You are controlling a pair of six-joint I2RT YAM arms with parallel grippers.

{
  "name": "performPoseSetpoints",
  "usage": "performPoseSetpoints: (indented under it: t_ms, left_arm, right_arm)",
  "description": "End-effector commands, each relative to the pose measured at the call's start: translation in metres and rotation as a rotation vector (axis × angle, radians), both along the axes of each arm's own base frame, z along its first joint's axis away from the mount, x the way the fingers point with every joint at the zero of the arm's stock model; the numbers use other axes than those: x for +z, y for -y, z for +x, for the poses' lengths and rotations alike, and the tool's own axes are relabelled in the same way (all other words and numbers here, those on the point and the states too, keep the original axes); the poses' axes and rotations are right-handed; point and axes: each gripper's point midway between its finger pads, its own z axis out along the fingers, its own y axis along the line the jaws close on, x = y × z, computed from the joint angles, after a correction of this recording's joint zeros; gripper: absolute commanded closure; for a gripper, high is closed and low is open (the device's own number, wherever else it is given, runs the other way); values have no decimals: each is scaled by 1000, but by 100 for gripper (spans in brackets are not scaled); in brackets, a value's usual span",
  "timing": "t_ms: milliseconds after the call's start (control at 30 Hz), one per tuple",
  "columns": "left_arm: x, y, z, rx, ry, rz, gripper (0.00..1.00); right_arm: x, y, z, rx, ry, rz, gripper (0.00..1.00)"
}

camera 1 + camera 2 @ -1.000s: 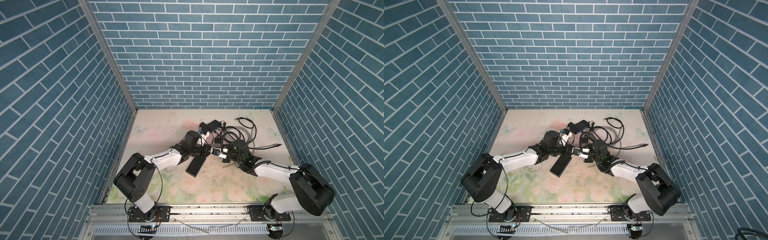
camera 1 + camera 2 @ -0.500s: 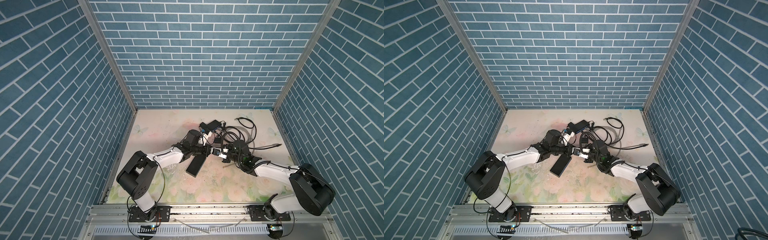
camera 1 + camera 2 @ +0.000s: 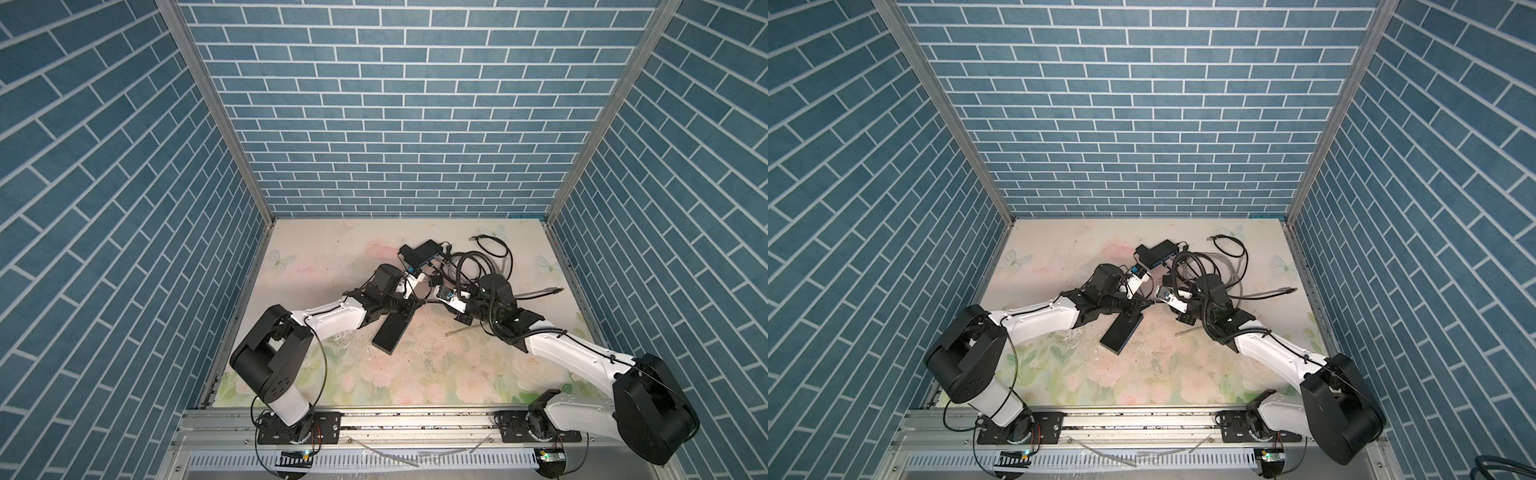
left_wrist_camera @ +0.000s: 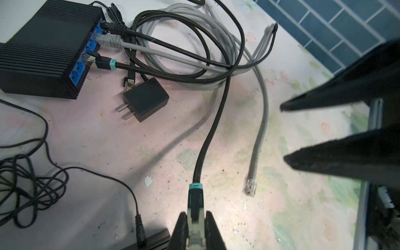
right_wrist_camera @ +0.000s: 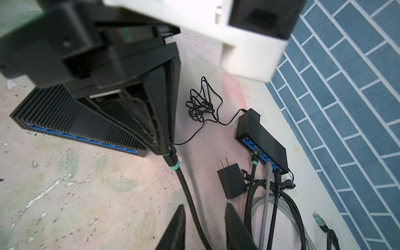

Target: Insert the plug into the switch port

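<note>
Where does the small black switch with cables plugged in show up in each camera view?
In a top view: small switch, behind both arms, toward the back wall.
In a top view: same spot, behind both arms.
Left wrist: beside the two-prong adapter, blue ports facing the cable bundle; switch at.
Right wrist: just beyond the adapter, near the tiled wall.
Shared landmark: the cable bundle plugged into it.

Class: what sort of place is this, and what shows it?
Likely a robot test cell: brick-print walls box in a floral tabletop, two arms mount on a rail, with network switches and cables laid out.
</note>
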Motion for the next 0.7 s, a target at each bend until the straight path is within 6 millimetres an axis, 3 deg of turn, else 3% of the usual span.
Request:
performPoseSetpoints:
  t_ms: [0,200,467,667]
  left_arm:
    - [1,-7,-4,-49,124,90,100]
    - [-4,-7,-8,-126,241,185,100]
    - [-5,-3,-16,-232,365,208,100]
    - [2,1,-22,-313,557,179,100]
  right_arm:
    - [-1,6,-5,-11,-111,-5,68]
    - [-10,14,-6,29,-205,-46,68]
    - [-10,4,-16,187,-251,-35,68]
    - [-16,-7,-19,285,-268,-30,68]
